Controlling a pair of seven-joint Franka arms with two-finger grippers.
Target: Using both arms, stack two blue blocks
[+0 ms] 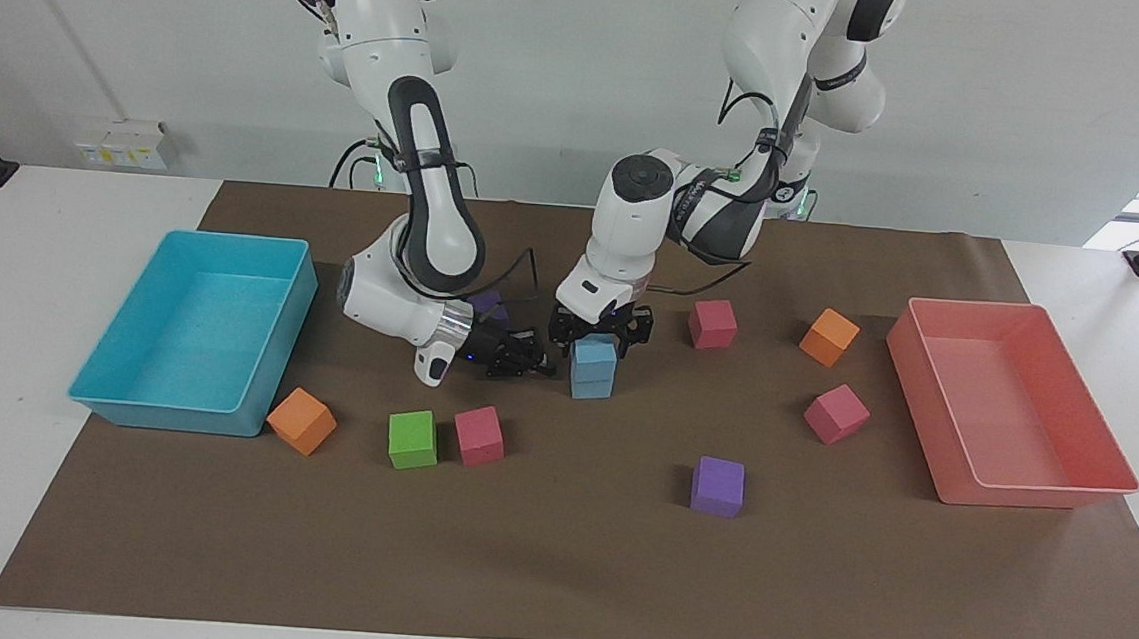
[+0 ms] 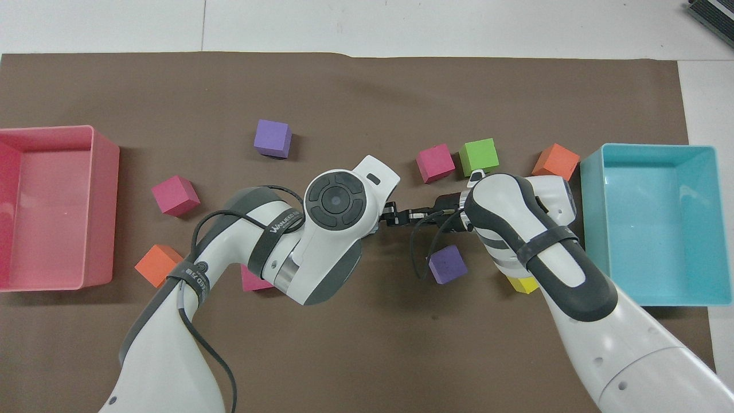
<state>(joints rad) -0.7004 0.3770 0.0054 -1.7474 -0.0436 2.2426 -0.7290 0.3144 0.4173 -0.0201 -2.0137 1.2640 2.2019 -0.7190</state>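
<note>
Presently listed, largest item first.

Brown mat (image 1: pixel 552 569): covers the table; everything below rests on it.

Red tray (image 1: pixel 1010 402): at the left arm's end of the table, well apart from both grippers.

Turquoise tray (image 1: pixel 193 328): at the right arm's end, well apart from the right gripper.

Left arm (image 1: pixel 683 207): reaches to mid-table. Left gripper (image 1: pixel 597 329) points down directly over the blue blocks (image 1: pixel 593 368); its fingers stand spread at either side of the top block's upper edge, and no grip on it shows.

Right arm (image 1: pixel 414 249): bent low. Right gripper (image 1: pixel 532 359) slants downward just beside the stack, on the side toward the right arm's end; its fingertips are together and hold nothing.

Blue blocks: two cubes, one squarely on the other, the lower one on the mat, directly under the left gripper.

Other cubes, all the same size:
- purple cube (image 1: pixel 717 486), farther from the robots than the left gripper
- three pink cubes (image 1: pixel 712 323), (image 1: pixel 836 413), (image 1: pixel 478 435)
- two orange cubes (image 1: pixel 829 337), (image 1: pixel 302 421)
- green cube (image 1: pixel 413 439), just beside a pink one
- second purple cube (image 2: pixel 447 264), near the right gripper, nearer to the robots
- yellow cube (image 2: pixel 522 284), mostly hidden under the right arm
</note>
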